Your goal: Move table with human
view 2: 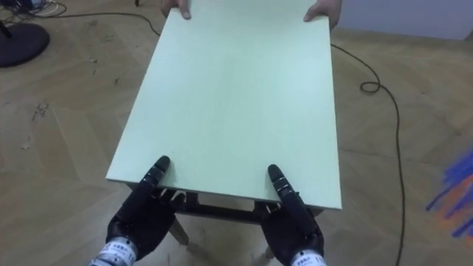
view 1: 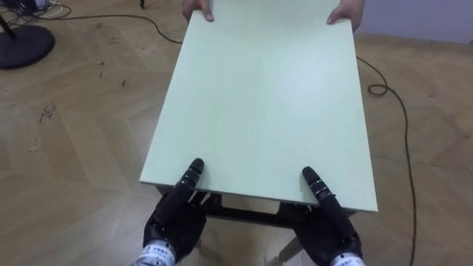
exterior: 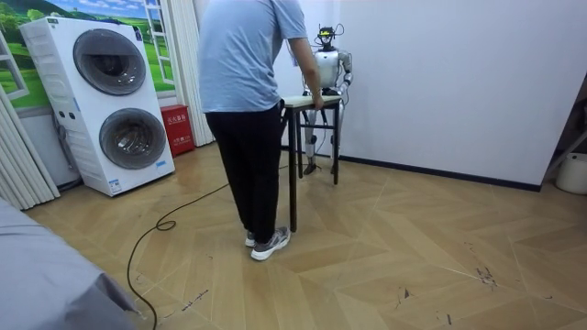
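The table (exterior: pixel 312 99) stands between the robot and a person (exterior: pixel 248 73) on a wooden herringbone floor (view 1: pixel 74 148). In the room view the robot is at the table's far end, close to a white wall (exterior: pixel 440 73), and the person is at the near end with their back to the camera, bent slightly over the table. From the robot's head, the pale green worktop (view 1: pixel 259 96) stretches away from it and is bare. The left hand (view 1: pixel 174 222) is at the near edge towards the left corner, its palm below the board and its dark tip lying on the top. The right hand (view 1: pixel 329 233) is set the same way towards the right corner. How either hand is closed beneath the board I cannot tell. At the far edge the person's two hands (view 1: pixel 198 9) rest on the two corners, gripping over the rim. A dark cable (view 1: pixel 403 133) loops across the floor to the right of the table, and a round black base (view 1: pixel 22 44) lies at the far left. Two stacked washing machines (exterior: pixel 101 101) stand on the room view's left
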